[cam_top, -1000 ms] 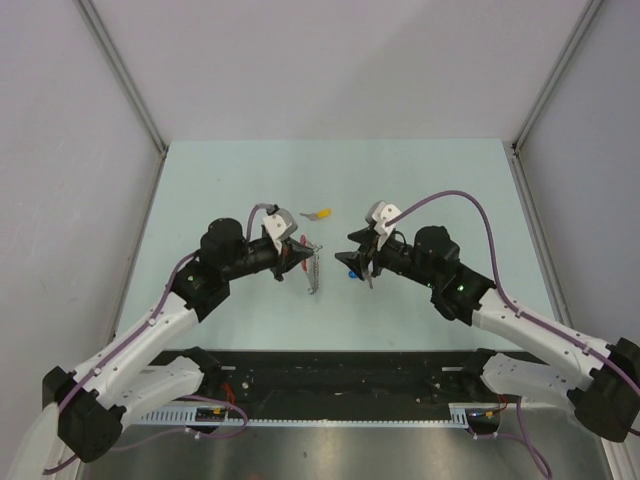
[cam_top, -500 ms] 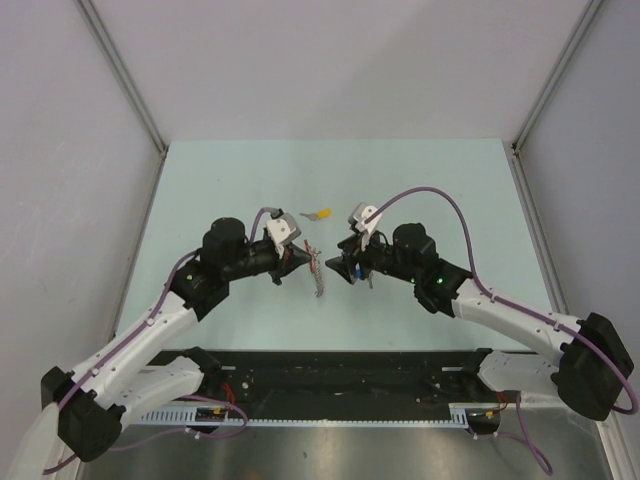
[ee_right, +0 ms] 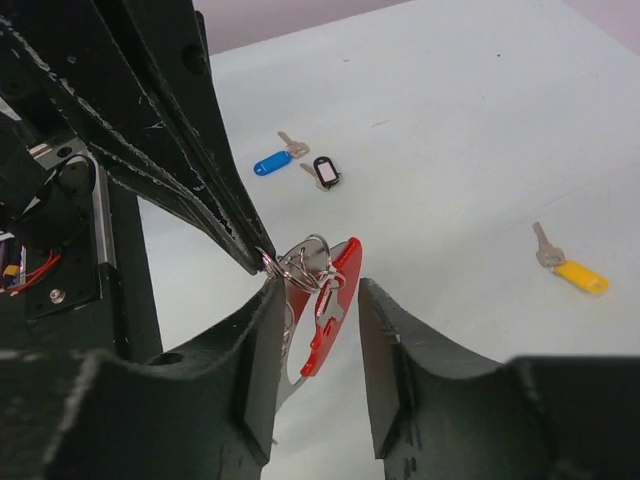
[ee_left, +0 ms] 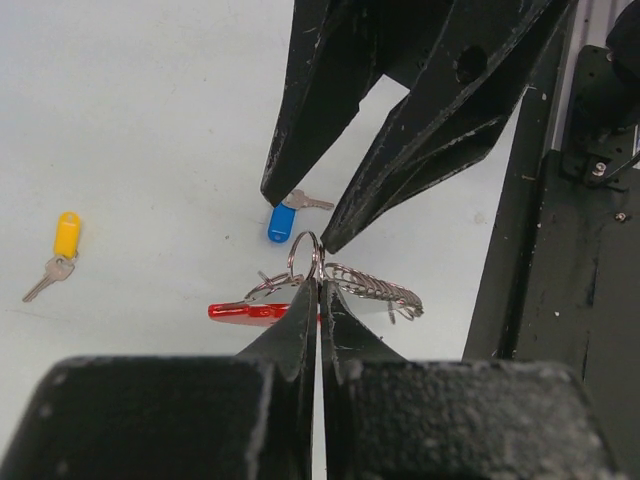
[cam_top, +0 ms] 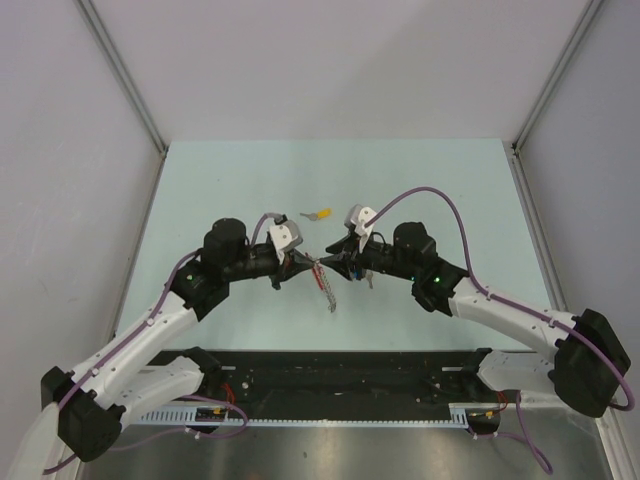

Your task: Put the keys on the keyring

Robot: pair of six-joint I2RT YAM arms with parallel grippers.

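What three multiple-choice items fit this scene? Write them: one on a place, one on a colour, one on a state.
1. Where is the small silver key with the yellow plastic cap?
A. Lying loose on the pale table
B. Threaded on the ring
C. Clamped between two fingers

2. What colour is the curved plastic tag on the silvery metal keyring?
A. Green
B. Red
C. White

3. How does the right end effector stand?
A. Shut on a blue key
B. Open, a finger on either side of the tag
C. Out of every view

Key:
1 A: it lies alone on the table, apart from both arms.
2 B: the tag shows red in both wrist views.
3 B: a gap shows between its fingers, while the left end effector pinches the keyring.
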